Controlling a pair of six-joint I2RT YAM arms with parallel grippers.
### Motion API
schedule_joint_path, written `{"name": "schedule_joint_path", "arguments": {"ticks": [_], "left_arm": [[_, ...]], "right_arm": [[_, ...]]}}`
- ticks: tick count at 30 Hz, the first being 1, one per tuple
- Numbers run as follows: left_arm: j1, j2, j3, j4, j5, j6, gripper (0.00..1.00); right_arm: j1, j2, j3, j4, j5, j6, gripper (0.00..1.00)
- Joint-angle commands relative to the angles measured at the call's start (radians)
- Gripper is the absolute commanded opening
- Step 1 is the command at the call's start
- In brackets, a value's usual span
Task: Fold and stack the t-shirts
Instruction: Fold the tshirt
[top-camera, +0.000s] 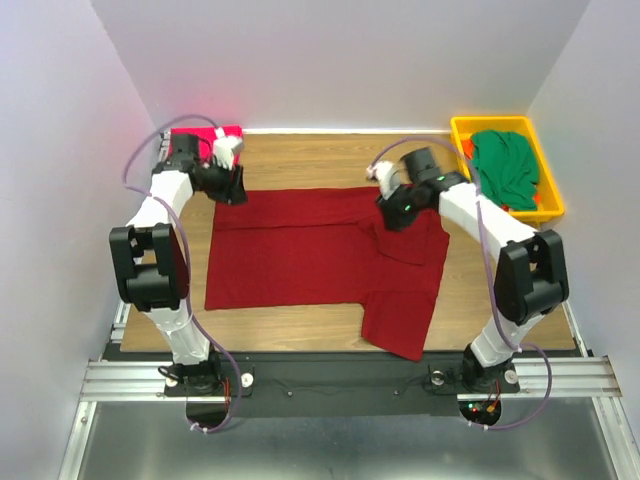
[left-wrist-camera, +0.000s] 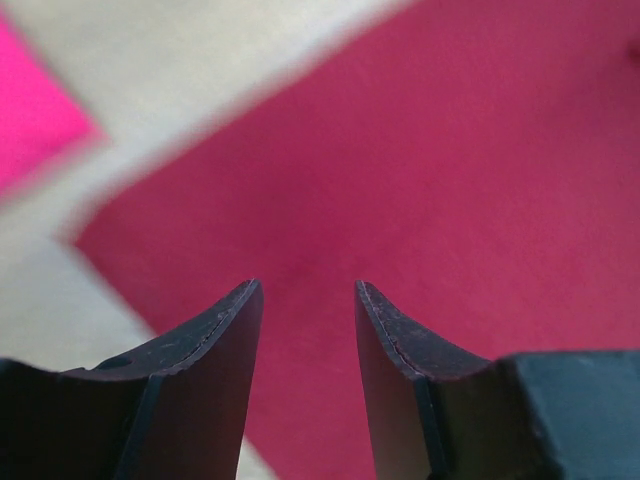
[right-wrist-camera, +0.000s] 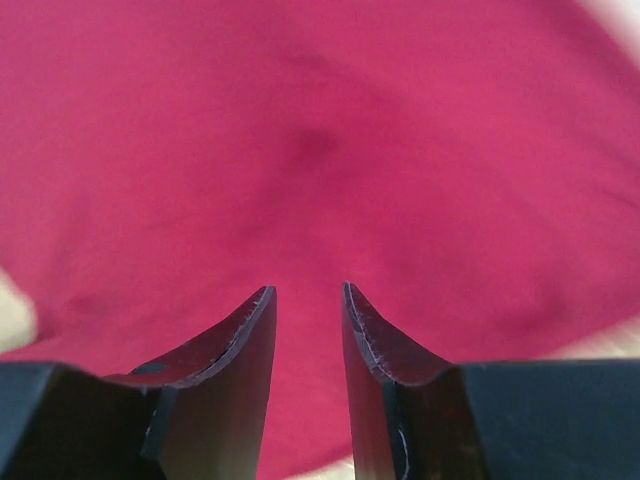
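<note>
The dark red t-shirt (top-camera: 310, 255) lies spread flat on the wooden table, one sleeve hanging toward the front right. My left gripper (top-camera: 230, 187) hovers over its far left corner; in the left wrist view (left-wrist-camera: 308, 285) the jaws are open and empty above the red cloth (left-wrist-camera: 420, 180). My right gripper (top-camera: 392, 212) is over the shirt's far right part; in the right wrist view (right-wrist-camera: 307, 288) the jaws stand apart, empty, above the cloth (right-wrist-camera: 320, 140). The pink-magenta shirt (top-camera: 205, 135) sits folded at the far left corner. The green shirt (top-camera: 507, 165) lies crumpled in the bin.
A yellow plastic bin (top-camera: 551, 172) stands at the far right of the table. White walls close in on the left, back and right. Bare wood (top-camera: 300, 160) shows beyond the red shirt and along the front edge (top-camera: 280, 330).
</note>
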Motion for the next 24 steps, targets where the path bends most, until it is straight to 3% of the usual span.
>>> {"name": "schedule_joint_path", "arguments": {"ticks": [1,8,15,24], "left_arm": [[0.0,-0.054,-0.067,0.033,0.022,-0.036,0.53],[0.001,-0.082,-0.129,0.041,-0.007,-0.03,0.53],[0.003,-0.091,-0.144,0.04,-0.027,-0.024,0.54],[0.004,-0.09,-0.155,0.038,-0.04,-0.01,0.54]], "right_arm": [[0.126,-0.024,-0.048,0.033,0.085,-0.106,0.37],[0.256,0.048,-0.05,0.096,0.167,-0.123,0.39],[0.259,0.163,-0.021,0.101,0.249,-0.1,0.44],[0.23,0.116,-0.051,0.099,0.303,-0.123,0.52]]}}
